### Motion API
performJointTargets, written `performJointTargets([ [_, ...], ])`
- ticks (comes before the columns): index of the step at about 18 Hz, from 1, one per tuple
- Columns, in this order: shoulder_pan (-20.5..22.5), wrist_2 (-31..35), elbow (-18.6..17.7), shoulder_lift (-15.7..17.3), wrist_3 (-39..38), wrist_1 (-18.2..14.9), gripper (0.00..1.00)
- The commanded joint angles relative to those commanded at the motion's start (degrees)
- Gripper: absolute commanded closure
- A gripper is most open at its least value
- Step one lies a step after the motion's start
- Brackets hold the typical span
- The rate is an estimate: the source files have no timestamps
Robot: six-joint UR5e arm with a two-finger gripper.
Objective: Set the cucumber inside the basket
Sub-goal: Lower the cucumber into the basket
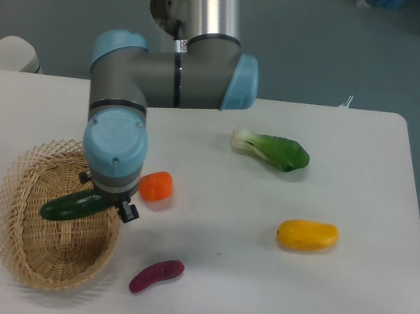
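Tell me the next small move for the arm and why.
Probably lower a little, then open. The gripper holds the cucumber over the basket, apparently above its floor, so a short descent should avoid a drop or bounce out.

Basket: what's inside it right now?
The basket shows only bare weave. The cucumber hangs over it in the hand, not lying inside. The arm covers part of the far rim.
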Motion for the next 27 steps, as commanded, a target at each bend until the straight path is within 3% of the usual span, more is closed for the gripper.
performJointTargets([
  [6,-1.8,0.2,-4.1,0.5,-0.3,2.3,0.78],
  [12,-3.0,0.1,-5.5,-0.1,-1.1,6.2,0.72],
  [15,-3.0,-0.3,-5.4,0.2,-0.3,7.0,0.54],
  [17,-3.0,-0.5,-5.3,0.3,-0.4,7.0,0.24],
  [18,-3.4,-0.7,-5.3,0.1,-1.0,7.2,0.04],
  [21,-5.4,-0.8,-3.7,-1.1,-2.6,9.7,0.00],
  [27,-5.8,-0.8,-1.2,-0.7,-1.4,8.0,0.00],
])
